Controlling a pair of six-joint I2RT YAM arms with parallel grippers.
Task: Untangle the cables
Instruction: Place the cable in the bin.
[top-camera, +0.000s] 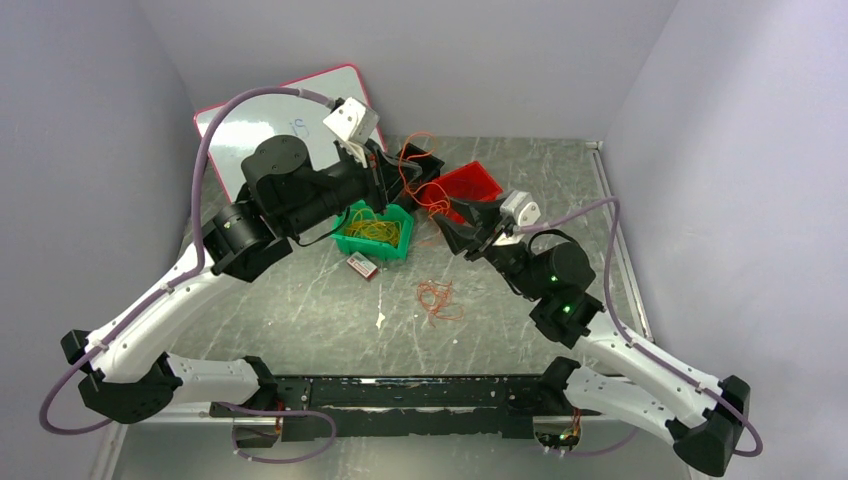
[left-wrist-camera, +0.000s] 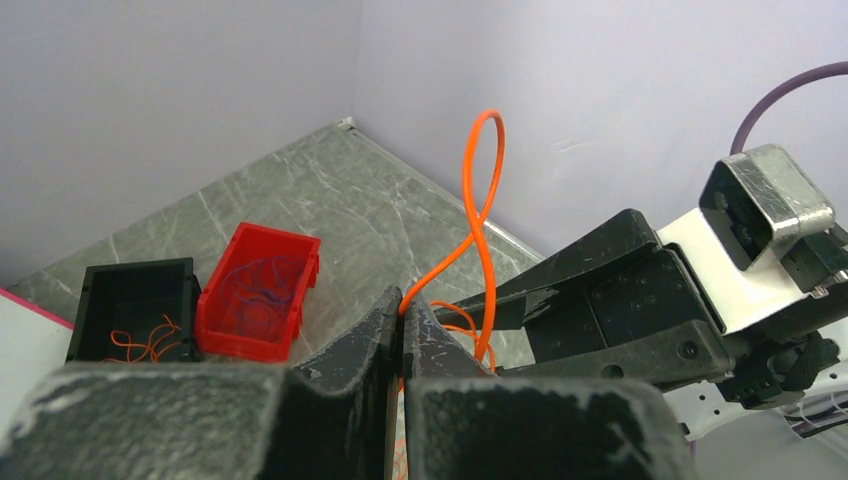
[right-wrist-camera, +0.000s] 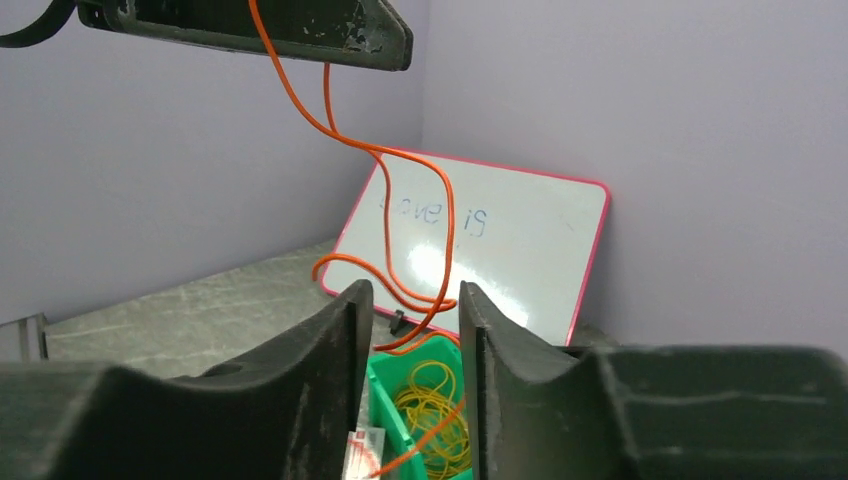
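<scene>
Far centre, above the tabletop (top-camera: 300, 310): left hand (left-wrist-camera: 402, 302) clamped tight on orange cable (left-wrist-camera: 484, 200). To its right, right hand (right-wrist-camera: 412, 292) half open, strands hanging between its fingers (not pinched). Green bin (top-camera: 385, 251) holds yellow cables (top-camera: 376, 230); red cables (top-camera: 438, 298) loose, near centre.

The left arm (top-camera: 150, 320) is reaching far and rightward, its left gripper (left-wrist-camera: 403, 300) lifted, fingers (left-wrist-camera: 365, 335) pressing tightly together. The right arm (top-camera: 620, 345) is angling far-left, the right gripper (right-wrist-camera: 415, 300) holding its fingers (right-wrist-camera: 320, 350) apart.

Thin orange cables (left-wrist-camera: 482, 224) hang looped and twisted in midair.
</scene>
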